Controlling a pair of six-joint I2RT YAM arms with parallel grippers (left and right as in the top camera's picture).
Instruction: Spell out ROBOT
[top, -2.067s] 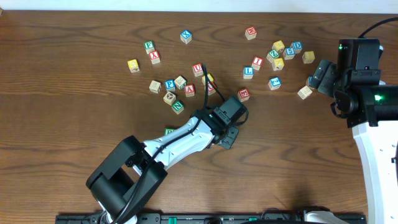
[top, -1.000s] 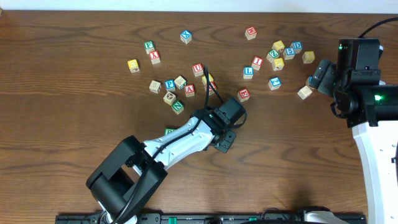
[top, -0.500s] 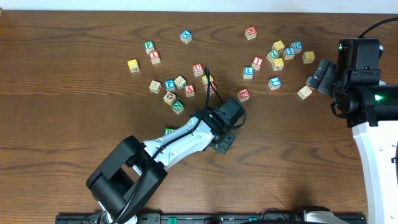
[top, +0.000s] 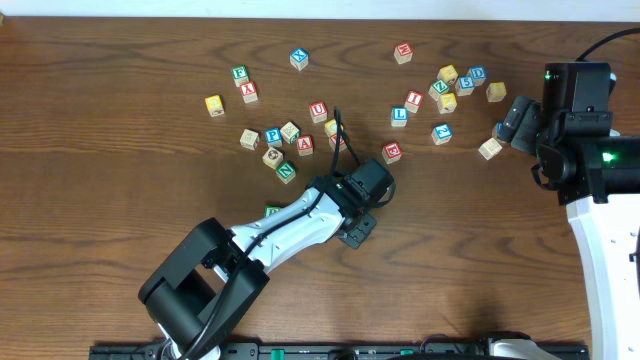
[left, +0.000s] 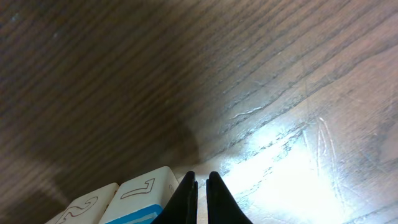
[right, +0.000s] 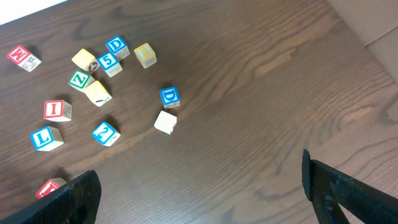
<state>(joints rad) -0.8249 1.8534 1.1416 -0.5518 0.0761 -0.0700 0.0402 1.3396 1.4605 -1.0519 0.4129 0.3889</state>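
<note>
Overhead gives you the dark, straight-grained wooden table (top: 120, 180) and the letter blocks (top: 305, 145), small pale wooden cubes with red, blue, green or yellow faces. Most lie scattered, but two by the left gripper are set in a row. One bunch lies at 11 to 12 o'clock from the left gripper (top: 358, 230), and another lies at 1 o'clock from it, close to the right gripper (top: 512, 122). A red E block (top: 392, 152) sits between the bunches, and a green block (top: 272, 210) peeks out from under the left arm. You cannot read either gripper's finger spacing from up here. The left wrist view shows the left gripper (left: 201, 196) clenched, its dark tapering fingers (left: 188, 202) parted by only a thin slit with nothing between them. They sit low over glossy wood with glare at 4 o'clock. At 8 o'clock in that frame, two pale blocks (left: 146, 190) sit side by side with outlined figures on top, and you cannot match them to any block seen overhead. The right wrist view shows the right gripper (right: 199, 186) released and empty, its black fingers (right: 74, 199) spread to the lower corners. A blue D block (right: 170, 96) lies just beside a plain block (right: 165, 122) at 11 o'clock from the gripper, and the rest fan out toward 10 o'clock.
</note>
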